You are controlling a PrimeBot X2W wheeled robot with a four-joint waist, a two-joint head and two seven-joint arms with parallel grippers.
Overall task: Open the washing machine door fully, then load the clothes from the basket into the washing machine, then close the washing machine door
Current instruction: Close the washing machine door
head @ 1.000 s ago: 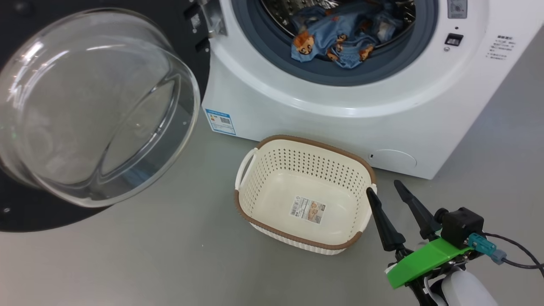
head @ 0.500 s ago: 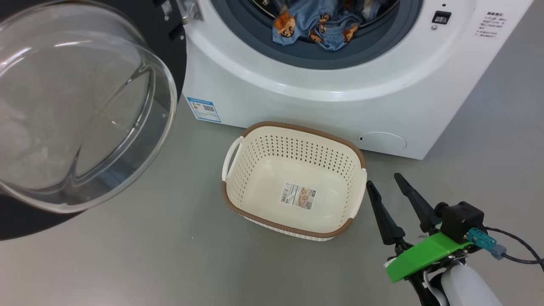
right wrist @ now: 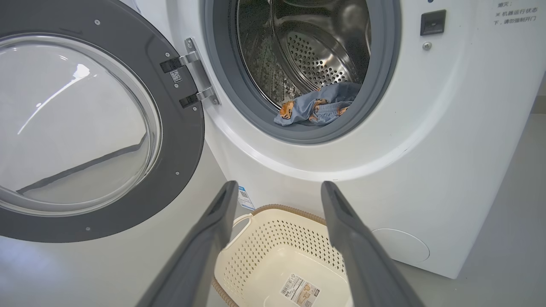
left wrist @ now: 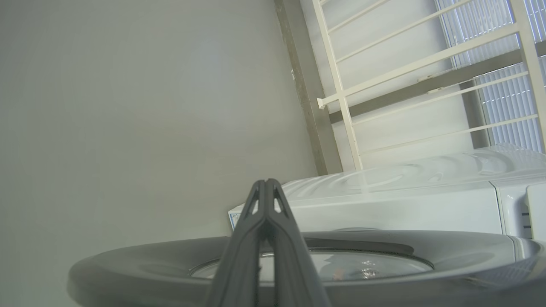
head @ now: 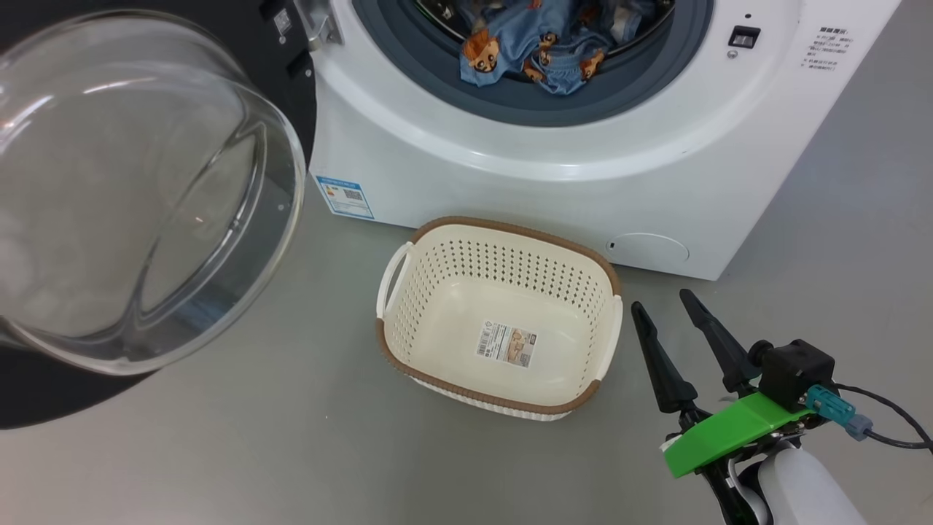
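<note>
Squarely ahead, the boxy white washing machine (head: 554, 182) faces the robot, its steel drum mouth open. Its round black-rimmed door (head: 138, 189) stands swung wide on the left, the smooth glass bowl bulging outward. On open grey floor (head: 291, 437) just before the machine sits the perforated cream basket (head: 510, 264), empty, its long axis running left-right. Blue printed clothes (head: 539, 51) lie at the drum's lip. The right pincer (head: 662, 300) hovers spread wide beside the basket's right end, holding nothing. The left pincer (left wrist: 264, 183) is pressed closed, empty, by the door's rim.

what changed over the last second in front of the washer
The head camera shifted and the left gripper turned and dipped a little; nothing was moved, grasped or let go. The right gripper stays beside the basket, jaws open and empty. The clothes still lie in the washing machine, the basket is still empty, and the washing machine door still stands open.
</note>
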